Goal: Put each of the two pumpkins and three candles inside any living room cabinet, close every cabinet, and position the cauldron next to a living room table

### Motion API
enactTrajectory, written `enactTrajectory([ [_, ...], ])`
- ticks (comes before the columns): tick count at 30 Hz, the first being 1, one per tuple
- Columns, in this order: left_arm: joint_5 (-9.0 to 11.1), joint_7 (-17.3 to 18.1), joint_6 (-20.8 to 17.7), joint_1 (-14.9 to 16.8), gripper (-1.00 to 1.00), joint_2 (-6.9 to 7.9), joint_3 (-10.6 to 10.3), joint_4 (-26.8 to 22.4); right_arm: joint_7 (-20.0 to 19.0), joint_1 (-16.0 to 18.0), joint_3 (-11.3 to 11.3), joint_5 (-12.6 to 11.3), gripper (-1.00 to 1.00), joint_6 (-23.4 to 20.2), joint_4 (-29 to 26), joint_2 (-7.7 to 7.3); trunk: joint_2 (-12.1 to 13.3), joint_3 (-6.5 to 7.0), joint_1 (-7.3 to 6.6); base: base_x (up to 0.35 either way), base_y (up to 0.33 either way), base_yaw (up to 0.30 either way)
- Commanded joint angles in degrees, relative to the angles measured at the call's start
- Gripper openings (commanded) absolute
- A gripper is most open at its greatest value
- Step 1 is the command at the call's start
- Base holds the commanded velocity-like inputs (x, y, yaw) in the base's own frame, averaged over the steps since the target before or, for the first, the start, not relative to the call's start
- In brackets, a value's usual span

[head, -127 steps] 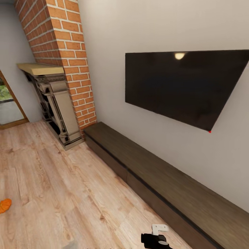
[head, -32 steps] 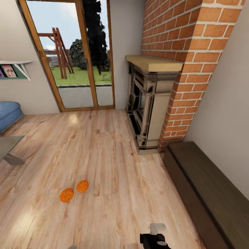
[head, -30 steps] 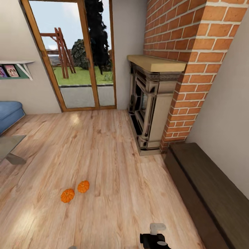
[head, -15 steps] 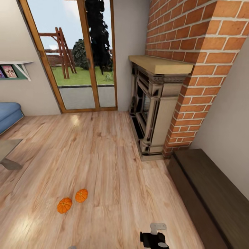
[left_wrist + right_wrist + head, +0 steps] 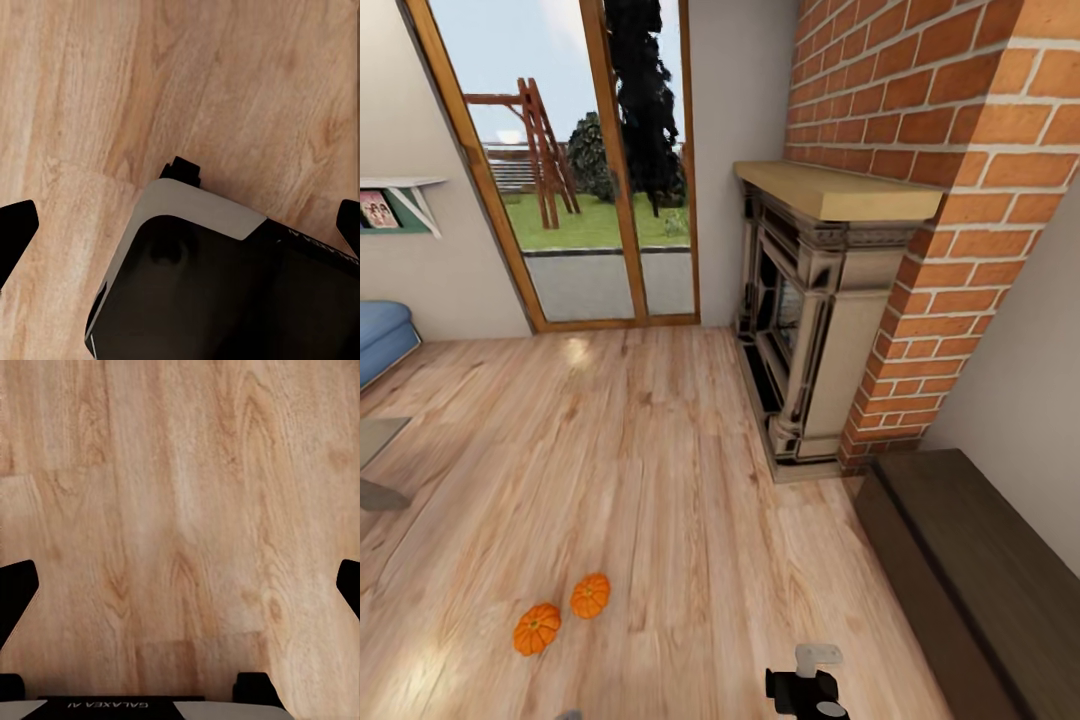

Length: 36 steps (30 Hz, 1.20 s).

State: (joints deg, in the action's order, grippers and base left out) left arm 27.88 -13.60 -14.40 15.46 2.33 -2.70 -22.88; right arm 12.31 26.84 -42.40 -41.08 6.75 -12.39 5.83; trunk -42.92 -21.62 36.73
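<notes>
Fingers (image 5: pixel 19 596) of both arms spread wide, empty. View has advanced: 2 pumpkins (image 5: pixel 590 595) now nearer at 7 o'clock, cabinet (image 5: pixel 980 570) at 4 o'clock; pickup approaching.

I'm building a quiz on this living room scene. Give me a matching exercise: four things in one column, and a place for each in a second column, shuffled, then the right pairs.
Things:
1. pumpkins
2. cabinet
3. fireplace
4. glass door

Places:
A. set against the brick chimney
B. on the wooden floor, side by side, at the head view's lower left
C. in the far wall, with a garden behind it
D. along the wall at the head view's right, just past the fireplace base

Pairs: 1-B, 2-D, 3-A, 4-C
</notes>
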Motion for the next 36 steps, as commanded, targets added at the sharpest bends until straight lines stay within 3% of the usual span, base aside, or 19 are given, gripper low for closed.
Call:
enactTrajectory([
  [1, 0.5, -0.4, -0.3, 0.0, 1.00, 0.04, -0.3, -0.1, 0.3, 0.1, -0.5, -0.6, 1.00, 0.3, 0.0, -0.01, 0.0, -0.07, 0.04, 0.285, 0.074, 0.000],
  [15, 0.4, -0.4, -0.9, 0.5, 1.00, 0.69, -0.3, -1.0, 1.2, 0.1, -0.4, -0.7, 1.00, 0.3, 0.3, 0.10, 0.0, -0.07, 0.04, 0.282, 0.008, 0.000],
  [25, -0.6, -0.5, -0.7, 7.5, 1.00, 2.09, -0.7, -1.8, 6.3, 0.1, -0.4, -0.9, 1.00, 0.4, 0.3, 0.15, 0.0, -0.07, 0.04, 0.326, 0.000, 0.000],
  [36, -0.6, -0.5, 1.1, 7.8, 1.00, 2.14, -1.1, -1.1, 9.1, 0.1, -0.3, -1.1, 1.00, 0.6, 0.2, 0.10, 0.0, -0.07, 0.04, 0.233, 0.000, 0.000],
])
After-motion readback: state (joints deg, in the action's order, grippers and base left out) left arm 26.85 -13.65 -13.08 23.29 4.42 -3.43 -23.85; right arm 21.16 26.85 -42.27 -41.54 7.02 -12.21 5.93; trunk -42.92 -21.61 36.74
